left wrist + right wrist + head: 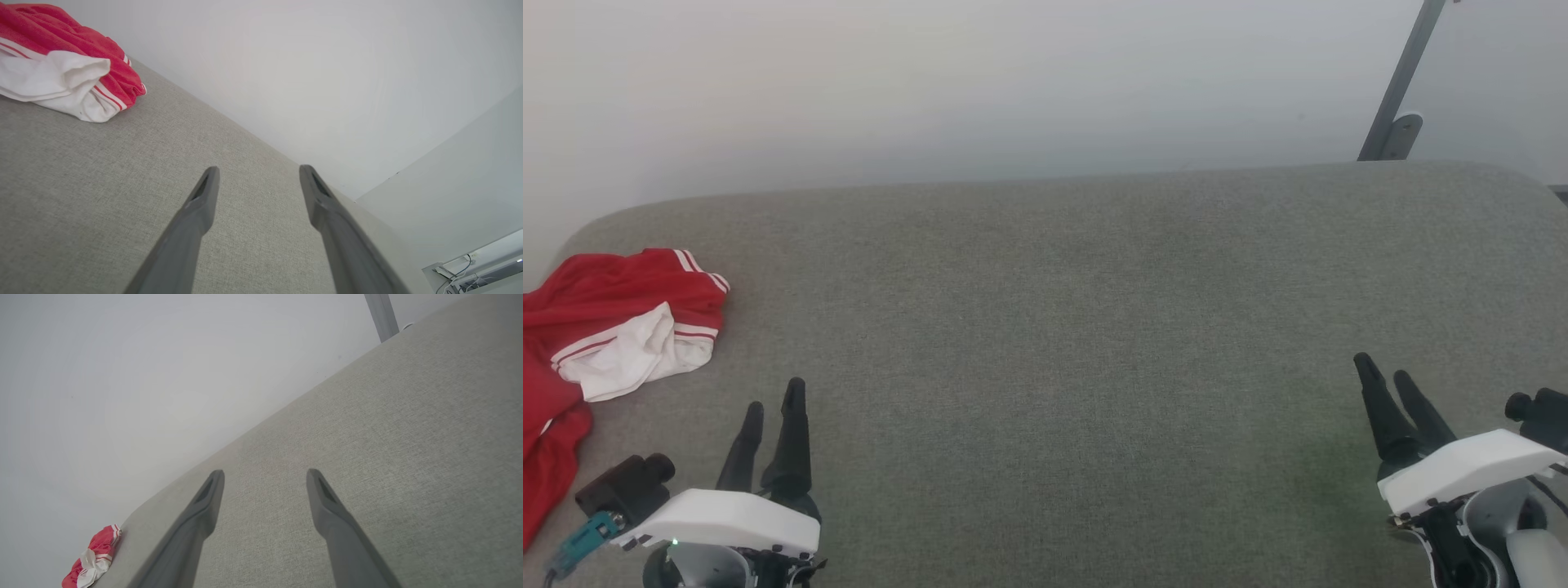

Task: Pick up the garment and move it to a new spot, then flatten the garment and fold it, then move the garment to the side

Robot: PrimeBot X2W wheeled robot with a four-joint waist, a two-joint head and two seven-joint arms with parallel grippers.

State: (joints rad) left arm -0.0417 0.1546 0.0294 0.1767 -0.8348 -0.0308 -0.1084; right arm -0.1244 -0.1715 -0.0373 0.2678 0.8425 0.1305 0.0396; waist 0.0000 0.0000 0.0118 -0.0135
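Garment (605, 298) in heap on grey cushion (1094, 327)

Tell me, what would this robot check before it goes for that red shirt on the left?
1. Left gripper open: ok.
2. Right gripper open: ok.
3. Garment found: ok, crumpled at the grey cushion's left end.
4. Grippers apart from garment: ok, neither touches it.
5. Whole garment in sight: not ok, the head view cuts it off at the left edge.
6. Lettering side up: cannot tell.
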